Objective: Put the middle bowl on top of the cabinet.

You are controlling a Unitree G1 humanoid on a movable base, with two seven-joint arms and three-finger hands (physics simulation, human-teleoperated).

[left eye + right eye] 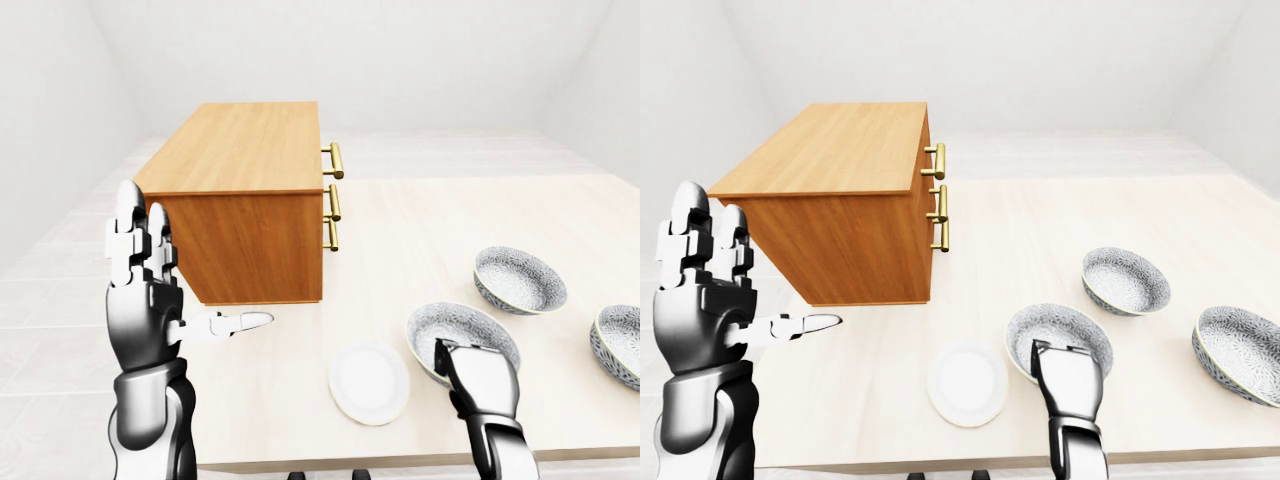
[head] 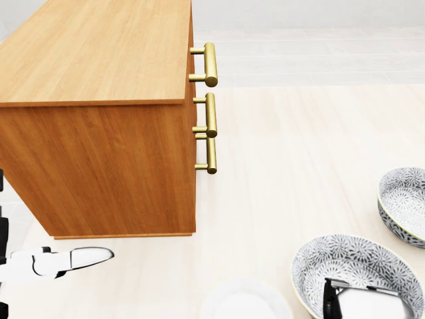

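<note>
Seemingly a bare simulated room: blank white walls (image 1: 420,50), pale table (image 1: 430,230), wooden cabinet (image 1: 250,210), patterned bowls (image 1: 520,280).

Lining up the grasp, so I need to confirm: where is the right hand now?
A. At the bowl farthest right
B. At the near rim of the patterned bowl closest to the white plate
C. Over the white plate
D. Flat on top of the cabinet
B: the right hand covers the near rim of the patterned bowl beside the white plate, well clear of the cabinet.
</note>
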